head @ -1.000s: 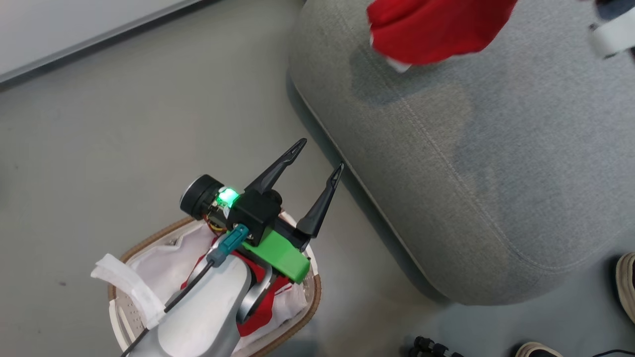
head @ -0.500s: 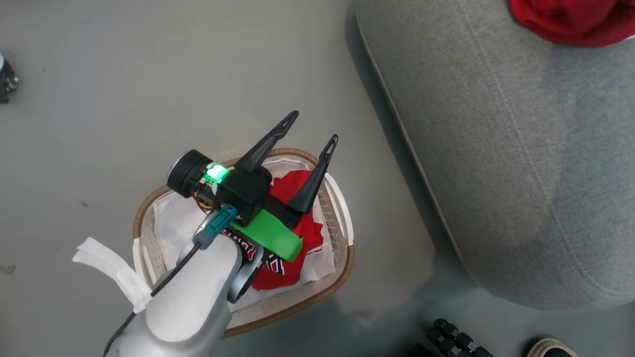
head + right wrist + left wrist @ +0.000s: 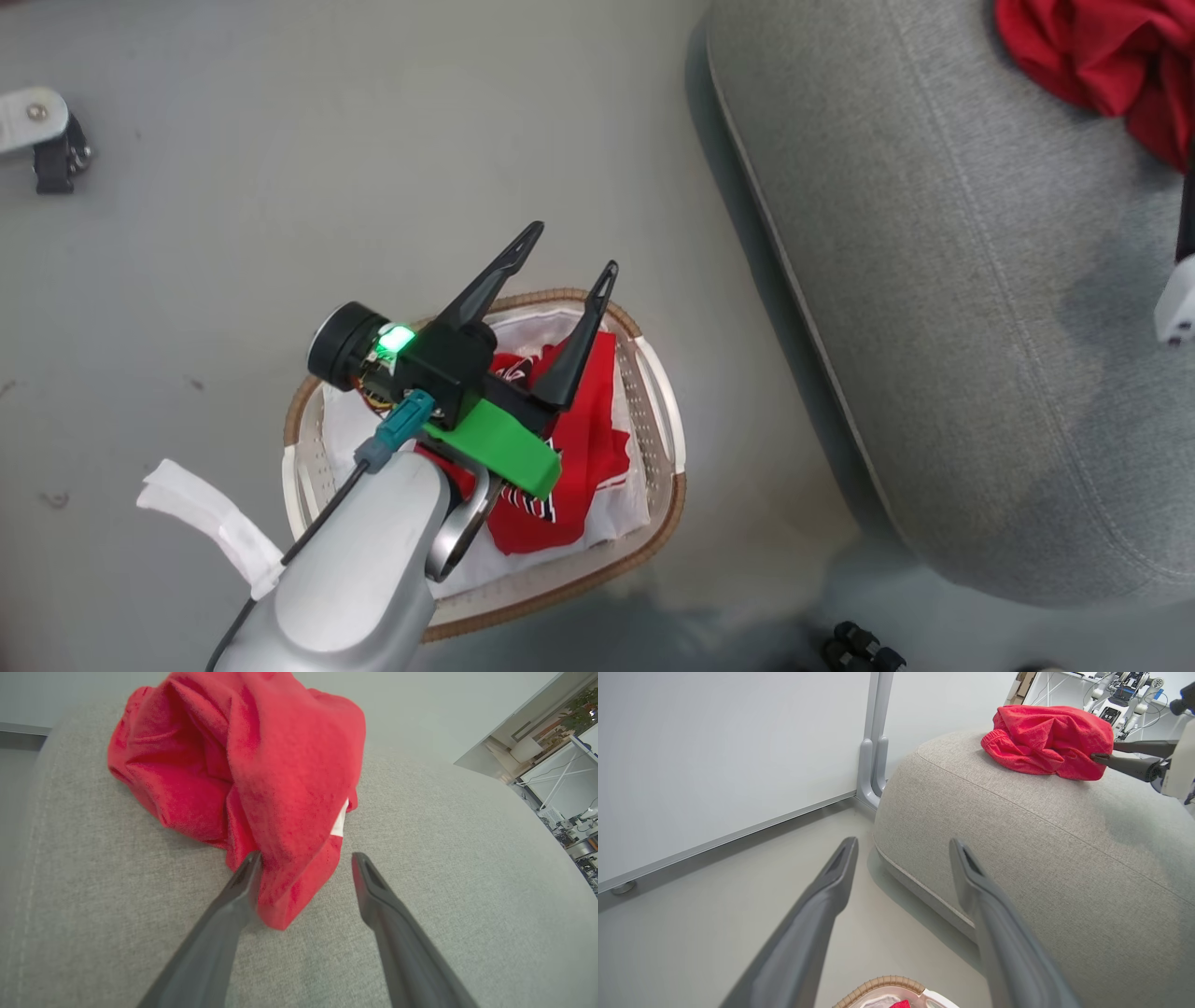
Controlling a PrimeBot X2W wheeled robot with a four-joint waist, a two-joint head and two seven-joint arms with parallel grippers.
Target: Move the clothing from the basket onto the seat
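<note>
Head view: left gripper [image 3: 574, 246], its 2 fingers spread, hangs over the jersey [image 3: 588, 448] in the basket [image 3: 679, 490]. It looks like limp, light cloth, best pinched at a raised fold. Right gripper [image 3: 306, 856], also spread, faces the plain garment [image 3: 261, 756] on the seat [image 3: 467, 858].

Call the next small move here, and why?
Probably draw the left gripper back and tip it down toward the red jersey. Its jaws stand open above the basket, where the jersey lies, not yet gripped. The plain red garment already lies on the seat, with the right gripper open at its edge, so the jersey is what remains.
</note>
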